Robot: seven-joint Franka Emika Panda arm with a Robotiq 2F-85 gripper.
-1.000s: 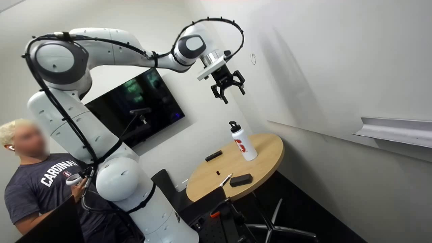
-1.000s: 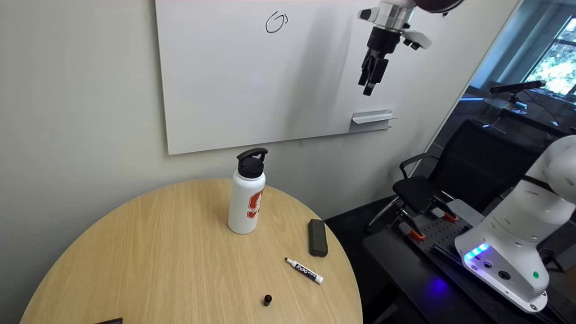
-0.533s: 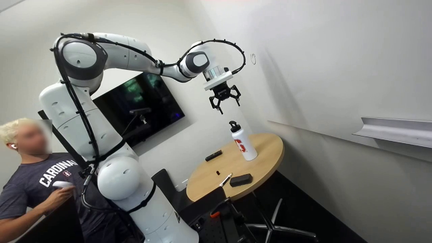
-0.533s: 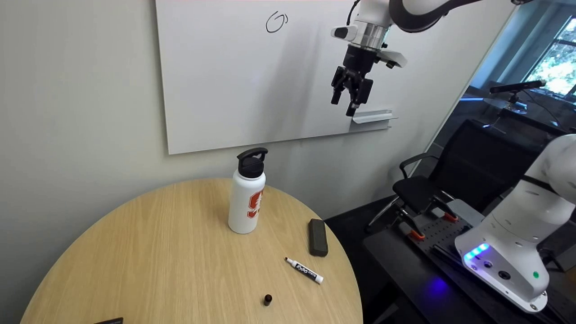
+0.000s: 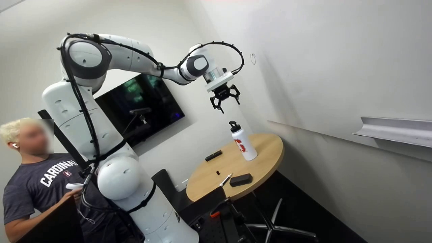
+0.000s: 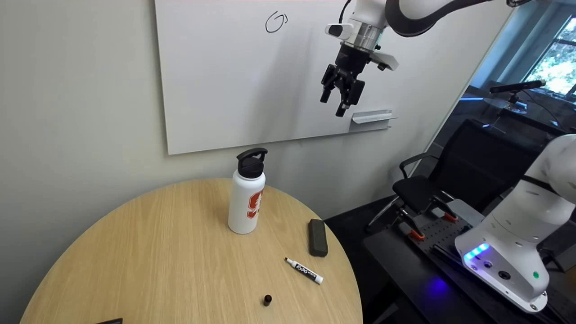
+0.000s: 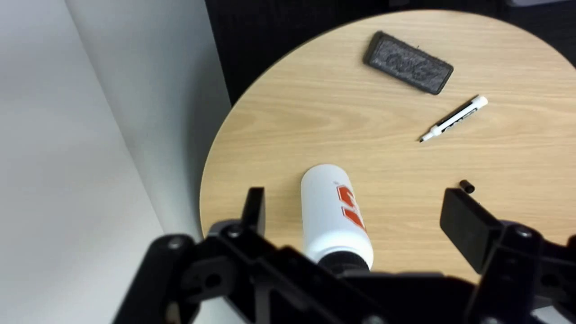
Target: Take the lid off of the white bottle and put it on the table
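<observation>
The white bottle (image 5: 248,153) stands upright on the round tan table (image 6: 171,252). Its black lid (image 6: 251,166), with a loop handle, sits on its neck. My gripper (image 5: 231,107) is open and empty, above the lid and apart from it. In an exterior view my gripper (image 6: 332,107) hangs higher than the bottle (image 6: 240,209) and to its right. In the wrist view the bottle (image 7: 325,202) shows between the spread fingers, nearer the left one. Only part of the lid (image 7: 343,260) shows there; the gripper body hides the rest.
A dark oblong block (image 7: 408,63), a white marker (image 7: 454,118) and a tiny dark cylinder (image 7: 467,186) lie on the table. A black remote-like gadget (image 5: 213,155) lies on it too. A whiteboard wall (image 6: 243,81) rises behind the bottle. A person (image 5: 37,182) stands behind the arm.
My gripper has come down and moved nearer the bottle, turning more downward, mostly in the first half second. Since then it has shifted only slightly. The bottle and lid have not moved.
</observation>
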